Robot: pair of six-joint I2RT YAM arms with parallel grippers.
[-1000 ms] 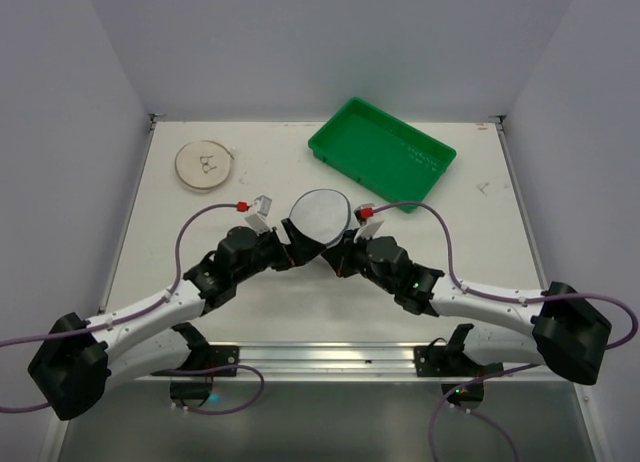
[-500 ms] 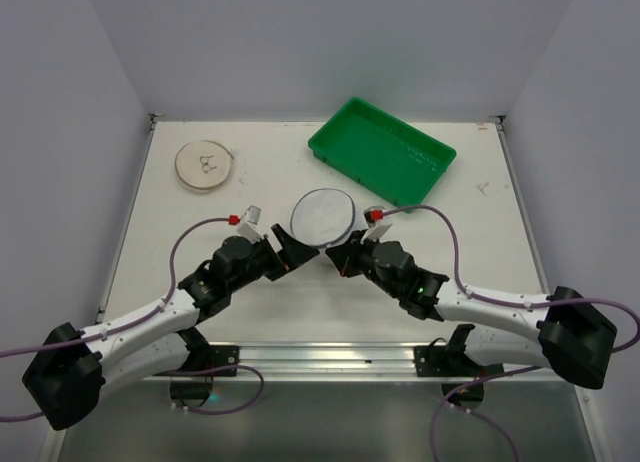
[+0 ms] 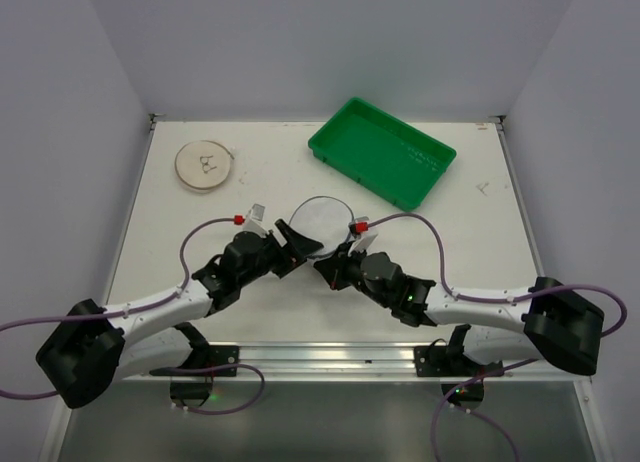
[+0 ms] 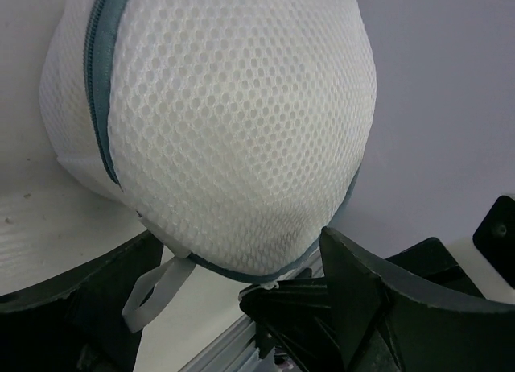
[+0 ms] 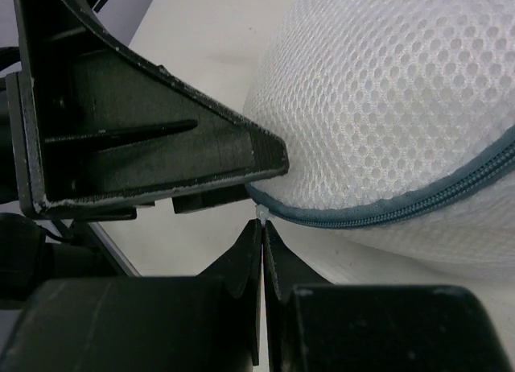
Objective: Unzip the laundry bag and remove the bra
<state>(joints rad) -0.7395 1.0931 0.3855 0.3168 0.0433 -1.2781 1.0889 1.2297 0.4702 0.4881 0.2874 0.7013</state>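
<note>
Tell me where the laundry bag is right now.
In the top view the laundry bag sits mid-table, right where the left gripper and right gripper meet at its near edge, with the green tray behind it to the right.

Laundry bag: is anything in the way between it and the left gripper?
Nothing visible. The left gripper has open jaws right at the laundry bag mesh. Beside them, the right gripper is shut on the zipper tab.

Green rectangular tray (image 3: 385, 154) sits at 1 o'clock on the white surface (image 3: 480, 244), skewed to its edges. Flat round beige disc (image 3: 204, 166) lies at 11 o'clock, small dark mark on top. Well apart.
</note>
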